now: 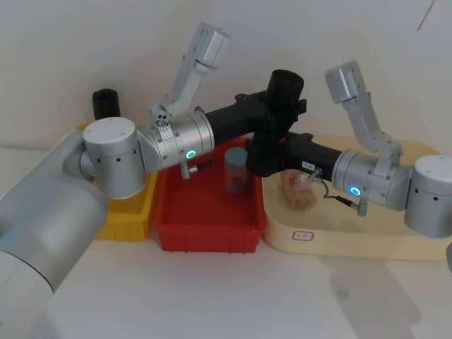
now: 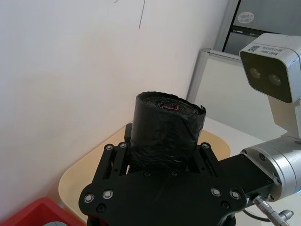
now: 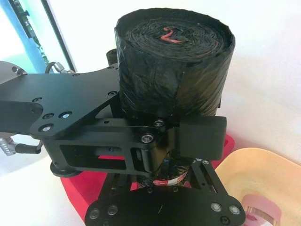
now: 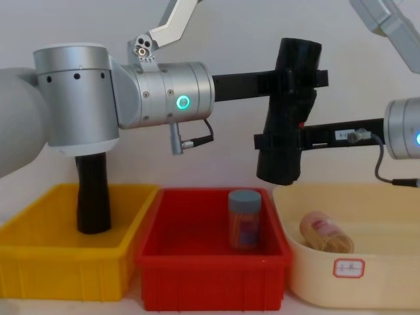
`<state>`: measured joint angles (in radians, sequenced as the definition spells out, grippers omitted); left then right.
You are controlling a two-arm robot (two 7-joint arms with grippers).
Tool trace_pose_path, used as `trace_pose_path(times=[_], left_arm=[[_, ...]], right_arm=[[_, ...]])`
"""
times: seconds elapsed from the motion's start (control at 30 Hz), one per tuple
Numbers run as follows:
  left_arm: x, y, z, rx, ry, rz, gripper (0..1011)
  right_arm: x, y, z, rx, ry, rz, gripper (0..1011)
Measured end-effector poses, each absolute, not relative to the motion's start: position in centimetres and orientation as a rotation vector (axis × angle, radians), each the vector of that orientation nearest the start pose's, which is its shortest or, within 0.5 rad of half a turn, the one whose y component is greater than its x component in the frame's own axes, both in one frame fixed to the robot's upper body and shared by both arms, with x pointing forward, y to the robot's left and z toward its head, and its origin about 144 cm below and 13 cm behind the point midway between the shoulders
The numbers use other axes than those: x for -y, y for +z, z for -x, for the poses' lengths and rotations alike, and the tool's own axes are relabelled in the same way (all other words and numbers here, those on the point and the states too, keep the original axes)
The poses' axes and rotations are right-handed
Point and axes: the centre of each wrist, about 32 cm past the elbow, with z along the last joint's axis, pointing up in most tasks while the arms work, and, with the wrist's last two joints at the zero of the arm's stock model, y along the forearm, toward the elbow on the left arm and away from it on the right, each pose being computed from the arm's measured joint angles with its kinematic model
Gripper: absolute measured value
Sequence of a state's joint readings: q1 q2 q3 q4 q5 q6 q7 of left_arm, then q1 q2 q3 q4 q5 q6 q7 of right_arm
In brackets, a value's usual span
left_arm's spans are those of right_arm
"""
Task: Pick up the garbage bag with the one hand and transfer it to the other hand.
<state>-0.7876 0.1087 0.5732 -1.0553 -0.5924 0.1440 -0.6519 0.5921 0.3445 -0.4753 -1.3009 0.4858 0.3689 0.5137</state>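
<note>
Above the red bin (image 4: 210, 262), both the left gripper (image 4: 296, 77) and right gripper (image 4: 279, 142) are clamped on the tilted bag roll (image 4: 289, 111), upper part and lower part respectively.

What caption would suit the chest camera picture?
Both grippers hold the garbage bag upright in mid-air above the red bin: left gripper high, right gripper lower.

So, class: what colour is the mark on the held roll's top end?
Red, on the black garbage bag roll; clearest in the right wrist view.
</note>
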Motion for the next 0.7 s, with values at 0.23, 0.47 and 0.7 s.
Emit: trace_pose_path(times=[0.23, 0.47, 0.7], left_arm=[[-12.41, 127.74, -63.07, -0.082, 0.469, 0.091, 496], [-12.41, 127.75, -63.06, -0.081, 0.47, 0.092, 496], [-12.4, 127.78, -63.05, -0.08, 0.469, 0.093, 606]], right_arm=[[22.14, 125.35, -59.21, -0.143, -0.732, 0.183, 473], [22.11, 125.35, -59.23, -0.143, -0.732, 0.183, 472], [22.07, 125.33, -59.23, -0.144, -0.731, 0.183, 472]])
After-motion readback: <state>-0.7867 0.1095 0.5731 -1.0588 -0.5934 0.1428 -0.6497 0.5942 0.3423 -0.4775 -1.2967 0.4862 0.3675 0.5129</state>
